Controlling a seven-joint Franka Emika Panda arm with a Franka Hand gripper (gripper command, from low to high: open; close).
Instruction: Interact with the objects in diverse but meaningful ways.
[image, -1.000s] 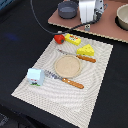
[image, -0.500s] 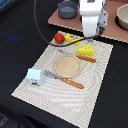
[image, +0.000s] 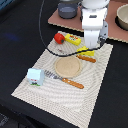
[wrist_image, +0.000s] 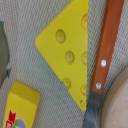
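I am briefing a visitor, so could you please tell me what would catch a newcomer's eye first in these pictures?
The white robot arm hangs low over the striped placemat, hiding a small part of what lies under it in the exterior view. The wrist view shows that to be a yellow cheese wedge with holes, beside a knife's orange handle. A round wooden plate lies mid-mat, a milk carton at the exterior view's left.

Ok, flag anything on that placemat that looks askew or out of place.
Nothing is spilled or visibly damaged. The fork lies diagonally below the wooden plate, and the cheese wedge lies flat touching the orange-handled utensil. That is loosely set, not odd.

Arm (image: 93, 22) over placemat (image: 60, 92), tomato (image: 59, 38), plate (image: 67, 66), milk carton (image: 34, 76)
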